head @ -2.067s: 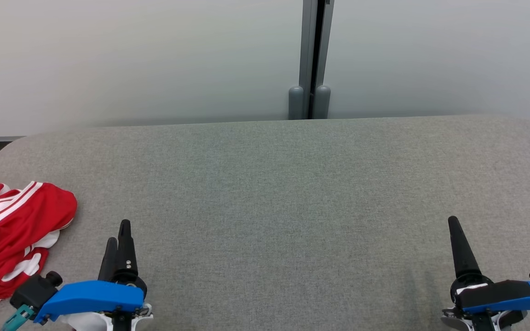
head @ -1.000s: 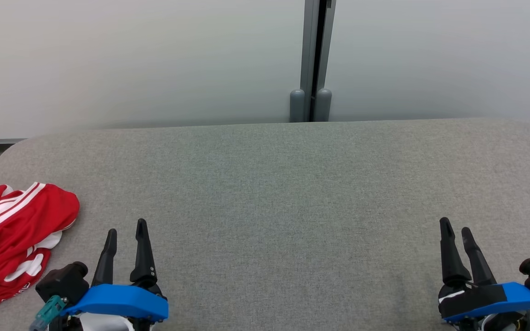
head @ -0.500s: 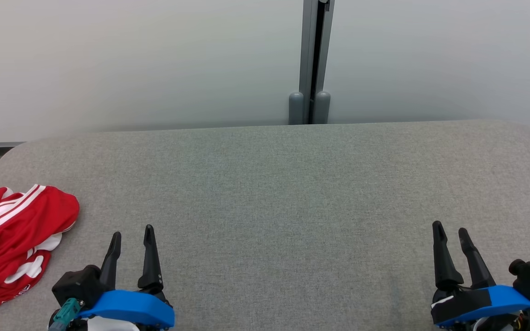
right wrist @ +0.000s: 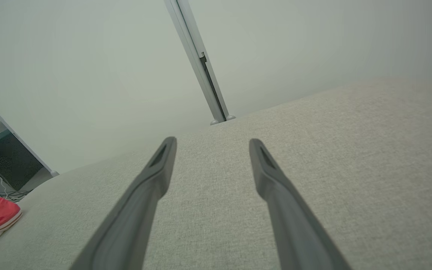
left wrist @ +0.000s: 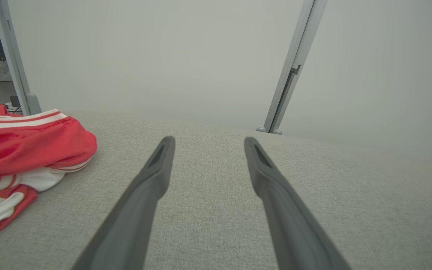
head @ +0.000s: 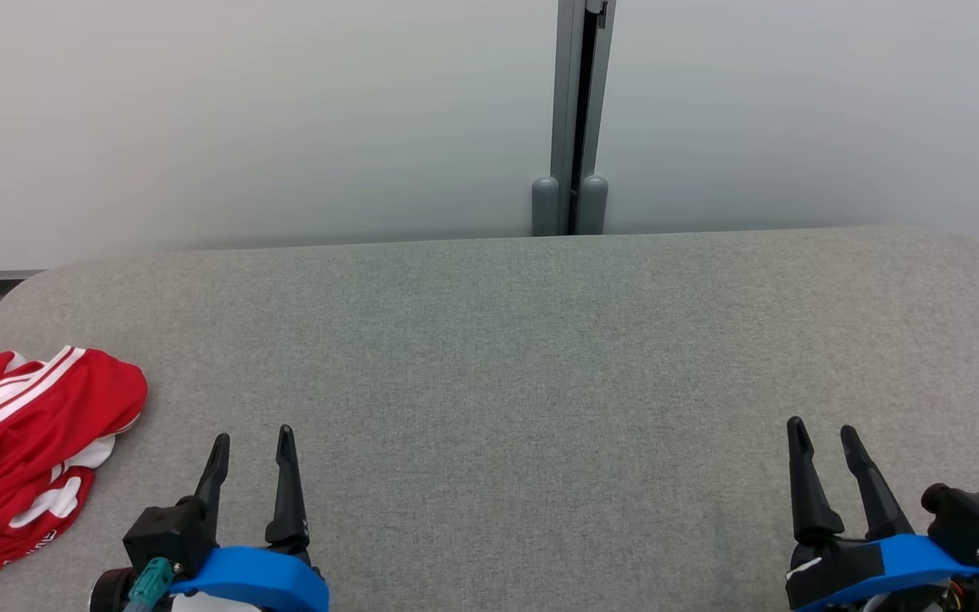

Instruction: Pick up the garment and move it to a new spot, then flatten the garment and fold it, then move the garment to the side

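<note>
The crumpled red-and-white garment point(head: 26, 450) lies at the left end of the grey tabletop point(head: 523, 357), while the left tool point(head: 252, 435) hovers over the tabletop's near left part and the right tool point(head: 820, 427) over its near right corner, both with fingers spread wide, holding nothing.

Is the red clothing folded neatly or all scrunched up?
Scrunched up: the red garment lies in a rumpled heap, its white stripes bent, on the grey table.

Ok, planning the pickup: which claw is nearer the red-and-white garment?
The left claw; the crumpled red-and-white garment lies close to its left, the right claw far across the grey fabric surface.
</note>
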Robot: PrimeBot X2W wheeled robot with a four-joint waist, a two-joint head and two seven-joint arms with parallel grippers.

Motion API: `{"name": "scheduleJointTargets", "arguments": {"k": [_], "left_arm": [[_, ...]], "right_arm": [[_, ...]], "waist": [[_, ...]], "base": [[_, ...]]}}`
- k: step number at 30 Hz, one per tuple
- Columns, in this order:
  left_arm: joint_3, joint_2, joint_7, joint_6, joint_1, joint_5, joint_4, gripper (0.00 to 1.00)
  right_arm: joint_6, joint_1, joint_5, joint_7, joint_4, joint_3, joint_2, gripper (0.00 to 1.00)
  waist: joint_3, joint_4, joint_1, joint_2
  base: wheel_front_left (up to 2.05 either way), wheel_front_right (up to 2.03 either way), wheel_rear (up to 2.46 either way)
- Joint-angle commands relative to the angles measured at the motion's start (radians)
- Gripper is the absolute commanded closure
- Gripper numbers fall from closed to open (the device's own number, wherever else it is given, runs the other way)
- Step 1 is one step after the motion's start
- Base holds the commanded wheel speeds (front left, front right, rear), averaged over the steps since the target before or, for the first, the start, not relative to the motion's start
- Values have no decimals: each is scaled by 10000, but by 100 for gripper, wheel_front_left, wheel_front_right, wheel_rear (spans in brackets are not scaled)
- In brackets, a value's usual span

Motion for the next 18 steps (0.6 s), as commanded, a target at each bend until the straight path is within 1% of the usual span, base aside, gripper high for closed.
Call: {"name": "scheduleJointTargets", "arguments": {"k": [1, 18], "left_arm": [[-18, 42, -87, 51, -51, 207, 11, 0], [-190, 74, -420, 245, -33, 1101, 345, 0]], "right_arm": [[21, 45, -202, -96, 10, 20, -70, 0], [22, 99, -1361, -426, 162, 73, -74, 0]], "waist": [[-14, 0, 0, 0], [-106, 9, 0, 0]], "base": [[0, 0, 0], [0, 0, 0]]}}
